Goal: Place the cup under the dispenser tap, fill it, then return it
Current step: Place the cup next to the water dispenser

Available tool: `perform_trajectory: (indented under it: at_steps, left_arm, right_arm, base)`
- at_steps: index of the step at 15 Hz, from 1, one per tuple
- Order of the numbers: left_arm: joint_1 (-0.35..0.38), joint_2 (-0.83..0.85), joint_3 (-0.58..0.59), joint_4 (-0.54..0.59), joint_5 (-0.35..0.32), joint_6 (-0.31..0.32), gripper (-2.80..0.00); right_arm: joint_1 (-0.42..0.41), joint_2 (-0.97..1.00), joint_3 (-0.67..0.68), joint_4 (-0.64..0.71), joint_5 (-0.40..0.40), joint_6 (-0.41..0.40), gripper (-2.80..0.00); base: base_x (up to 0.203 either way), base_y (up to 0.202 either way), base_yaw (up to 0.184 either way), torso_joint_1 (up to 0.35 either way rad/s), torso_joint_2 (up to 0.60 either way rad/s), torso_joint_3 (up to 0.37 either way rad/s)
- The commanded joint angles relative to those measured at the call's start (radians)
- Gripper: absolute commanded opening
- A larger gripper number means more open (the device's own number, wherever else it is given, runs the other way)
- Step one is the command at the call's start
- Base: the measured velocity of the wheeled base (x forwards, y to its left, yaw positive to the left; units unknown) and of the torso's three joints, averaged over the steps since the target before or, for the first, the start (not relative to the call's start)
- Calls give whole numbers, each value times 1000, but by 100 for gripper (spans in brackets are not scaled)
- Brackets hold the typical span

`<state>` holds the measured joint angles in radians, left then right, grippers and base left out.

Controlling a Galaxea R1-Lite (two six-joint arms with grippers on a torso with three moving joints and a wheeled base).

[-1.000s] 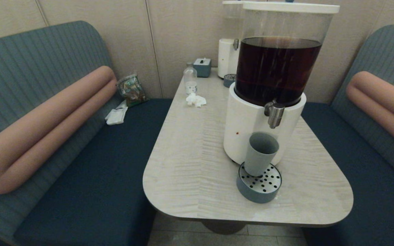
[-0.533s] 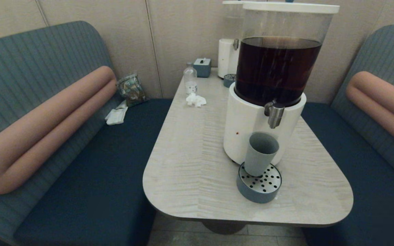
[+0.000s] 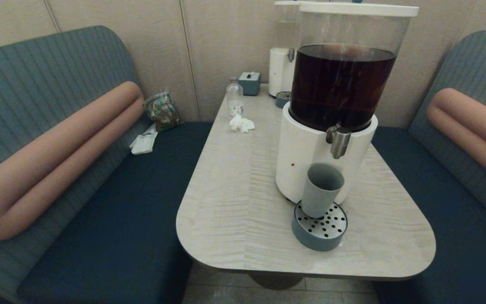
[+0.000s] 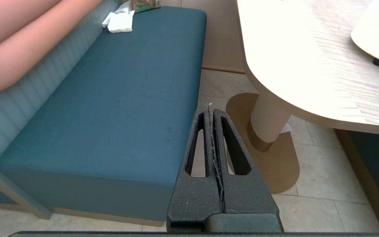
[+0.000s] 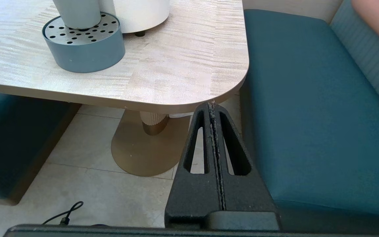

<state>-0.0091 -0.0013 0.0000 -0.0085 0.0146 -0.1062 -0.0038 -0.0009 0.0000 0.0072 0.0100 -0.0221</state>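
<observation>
The cup stands upright on the drip tray beneath the dispenser tap — placing looks done, filling and return remain. Left gripper and right gripper hang below table height, fingers together — empty.

The pale wood-grain table with rounded corners stands on one ribbed pedestal and carries the large dispenser with a white base, and just before it the round blue-grey tray, on whose perforated steel top the cup stands upright. At the far end of the table are a smaller white dispenser, a second small tray, a blue-grey box, a clear bottle and a crumpled white tissue
</observation>
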Motion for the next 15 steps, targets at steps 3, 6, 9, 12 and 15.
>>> perform_trajectory:
  at_steps: [3, 6, 9, 12, 15]
  left_arm:
    - [0, 1, 0, -1, 1, -1, -280]
    - [0, 1, 0, -1, 1, -1, -280]
    - [0, 1, 0, -1, 0, -1, -280]
    - [0, 1, 0, -1, 1, -1, -280]
    - [0, 1, 0, -1, -1, 0, -280]
  right_arm:
    - [0, 0, 0, 0, 1, -1, -280]
    - [0, 0, 0, 0, 1, -1, -280]
    - [0, 1, 0, 0, 1, -1, -280]
    - [0, 0, 0, 0, 1, -1, -280]
    - [-1, 0, 0, 0, 1, -1, -280]
  base:
    - [0, 0, 0, 0, 0, 0]
    - [0, 0, 0, 0, 0, 0]
    - [0, 0, 0, 0, 0, 0]
    - [0, 0, 0, 0, 0, 0]
    - [0, 0, 0, 0, 0, 0]
